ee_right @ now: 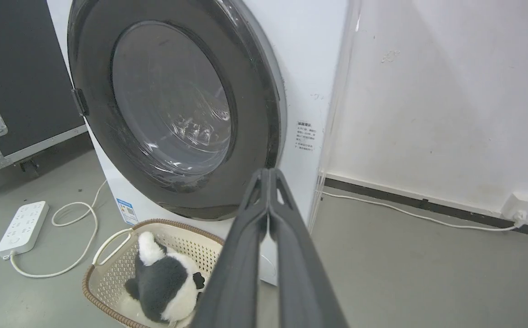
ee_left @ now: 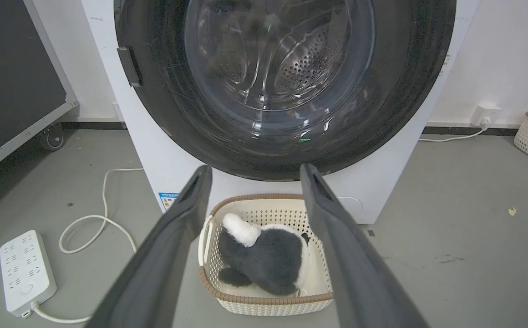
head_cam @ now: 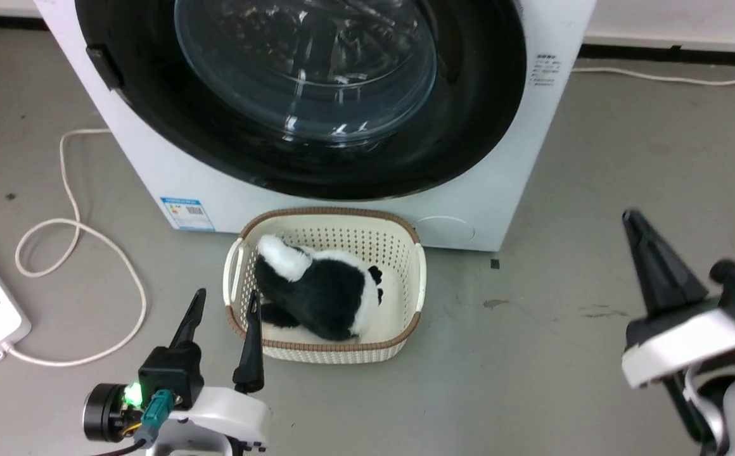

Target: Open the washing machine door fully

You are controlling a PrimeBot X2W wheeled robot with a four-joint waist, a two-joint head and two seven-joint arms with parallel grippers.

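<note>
Through the head camera, the very large round glossy black washing machine door (head_cam: 469, 126), with its bulging clear glass window, sits shut flat against the big white front-loading washing machine (head_cam: 152, 171), so I'd say the whole job lies ahead. The left gripper (head_cam: 227, 294) hangs low in front of the machine, fingers spread apart and empty, over the near rim of a cream perforated plastic basket (head_cam: 419, 278). The basket stands just in front of the machine's base with a black-and-white plush toy (head_cam: 323, 291) inside. A careless reach forward could shove it against the machine. The right gripper (head_cam: 630, 218) is moving off the machine's right corner, well apart from it. In the left wrist view the spread fingers aim at the door's bottom arc, where the gloss offers no lip, so I'd expect a slip there. A small dark block (ee_left: 129, 66) sits on the door's left rim. I cannot tell whether it is a catch or a hinge, and pulling on the hinge side would only strain it. On the floor left of the machine, a looping white cable (ee_left: 104, 196) and a white power strip (ee_left: 27, 273) could snag a wheel. The right wrist view shows that gripper's fingers pressed together tip to tip, holding nothing. The door's right edge lies flush there, so closed fingers may skid off it.
</note>
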